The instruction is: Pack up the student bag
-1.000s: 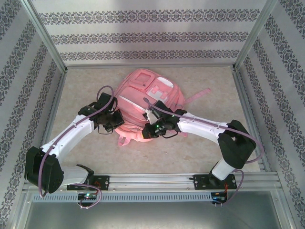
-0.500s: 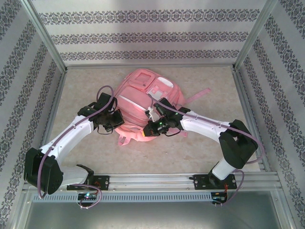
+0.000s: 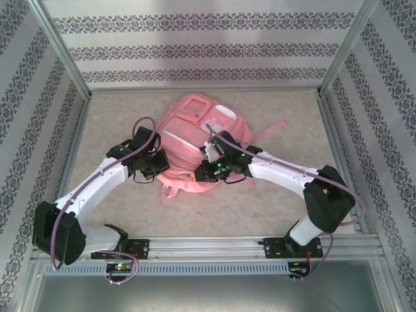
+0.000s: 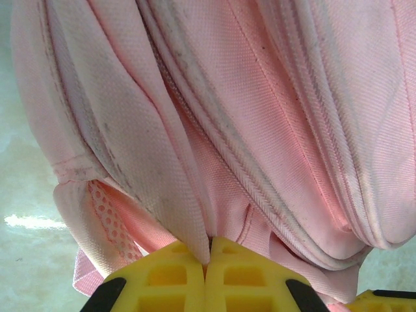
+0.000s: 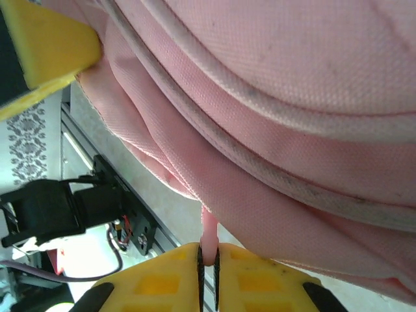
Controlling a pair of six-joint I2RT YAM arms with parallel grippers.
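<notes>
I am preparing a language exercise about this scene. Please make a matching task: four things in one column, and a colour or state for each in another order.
1 student bag
2 left gripper
3 right gripper
4 table

a beige, marbled
b pinches a thin pink tab
c pink, lying on the table
d clamps a fabric fold

Pairs: 1-c, 2-d, 3-b, 4-a

Your cell, item by item:
- back wall [image 3: 208,49]: white paper, grey floral bands running across
- left wall [image 3: 26,117], right wall [image 3: 390,110]: same paper
- aluminium posts [image 3: 62,45]: one at each back corner
- tabletop [image 3: 110,114]: beige, marbled, evenly lit, with one bright glare streak [image 4: 32,222] by the left wrist camera
- aluminium rail [image 3: 214,246]: along your near edge
</notes>
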